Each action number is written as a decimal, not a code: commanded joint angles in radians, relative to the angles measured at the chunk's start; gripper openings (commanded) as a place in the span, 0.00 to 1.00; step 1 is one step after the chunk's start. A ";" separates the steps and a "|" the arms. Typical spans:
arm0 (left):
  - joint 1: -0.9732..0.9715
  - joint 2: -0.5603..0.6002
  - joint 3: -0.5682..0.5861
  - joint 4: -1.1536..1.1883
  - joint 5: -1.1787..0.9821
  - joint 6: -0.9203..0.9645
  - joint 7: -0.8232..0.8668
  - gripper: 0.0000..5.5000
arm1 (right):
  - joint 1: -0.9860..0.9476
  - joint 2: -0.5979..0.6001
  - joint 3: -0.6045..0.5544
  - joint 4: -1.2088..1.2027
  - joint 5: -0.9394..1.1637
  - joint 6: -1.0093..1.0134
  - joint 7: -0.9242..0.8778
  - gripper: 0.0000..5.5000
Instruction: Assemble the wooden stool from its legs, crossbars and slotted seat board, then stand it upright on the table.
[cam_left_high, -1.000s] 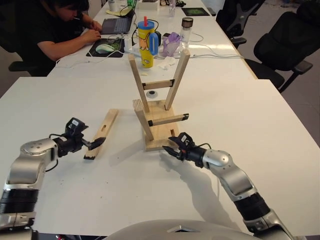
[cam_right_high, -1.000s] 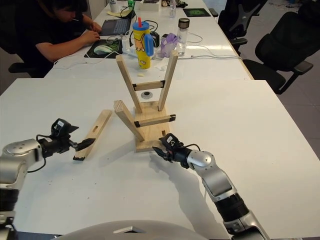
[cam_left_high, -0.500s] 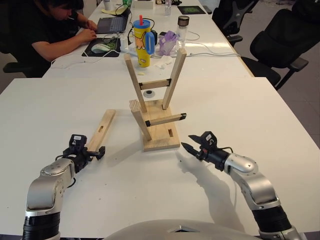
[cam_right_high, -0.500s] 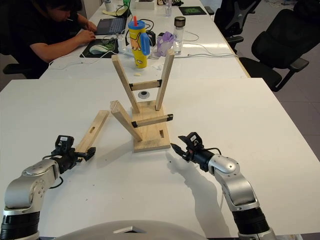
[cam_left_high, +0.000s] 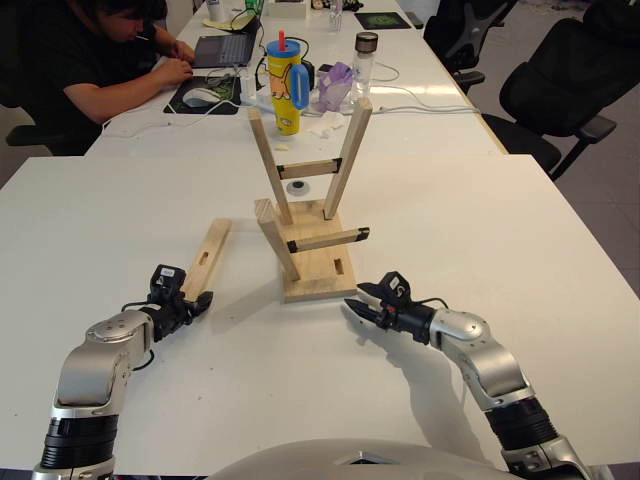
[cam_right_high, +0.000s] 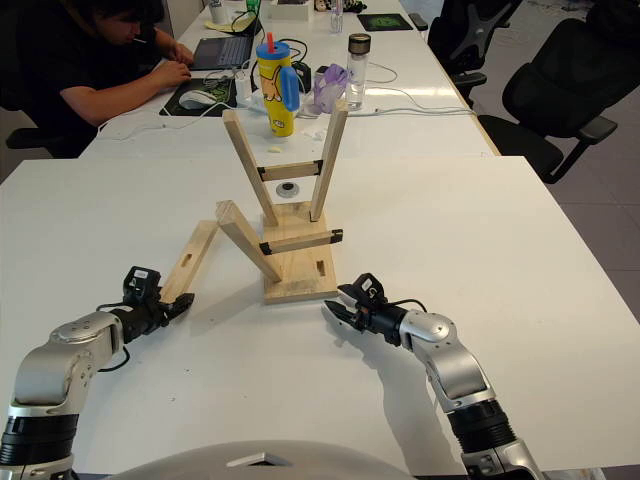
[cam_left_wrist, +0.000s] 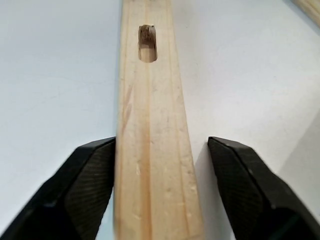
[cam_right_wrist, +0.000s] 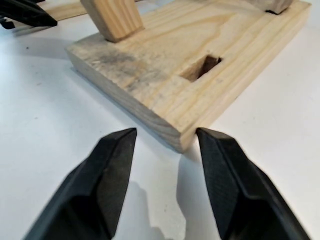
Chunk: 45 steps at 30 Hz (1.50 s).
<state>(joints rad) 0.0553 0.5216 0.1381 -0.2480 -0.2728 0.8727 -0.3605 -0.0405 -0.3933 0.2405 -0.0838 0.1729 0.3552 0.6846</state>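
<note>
— Since the loose leg runs under your left pincer, what's cut off?
— Its near end. It lies flat, pointing straight away between my spread fingers, slot upward. My right pincer gapes at the seat board's corner.

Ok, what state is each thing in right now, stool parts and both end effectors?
Stool: upside down on its seat board, three legs fitted, unfinished.
Seat board slot: empty.
Loose leg: flat on the table, not fitted.
Left end effector: open, astride the loose leg's near end.
Right end effector: open, at the seat board's near corner, holding nothing.
</note>
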 joint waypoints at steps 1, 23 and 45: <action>0.002 -0.027 -0.003 0.109 0.005 0.022 0.006 0.45 | -0.027 0.033 0.057 -0.016 -0.001 0.001 0.030 0.41; -0.640 0.019 0.354 0.136 -0.354 -0.413 -0.094 0.38 | -0.047 0.019 -0.113 0.014 0.052 -0.008 -0.018 0.41; -0.522 0.069 -0.128 -0.224 -0.907 0.156 -0.380 0.38 | -0.232 -0.274 -0.691 -0.048 1.355 0.766 0.260 0.74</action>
<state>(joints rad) -0.4875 0.5686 0.0329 -0.4490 -1.1846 1.0163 -0.7121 -0.2251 -0.6495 -0.4270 -0.1495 1.4549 1.1022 0.9735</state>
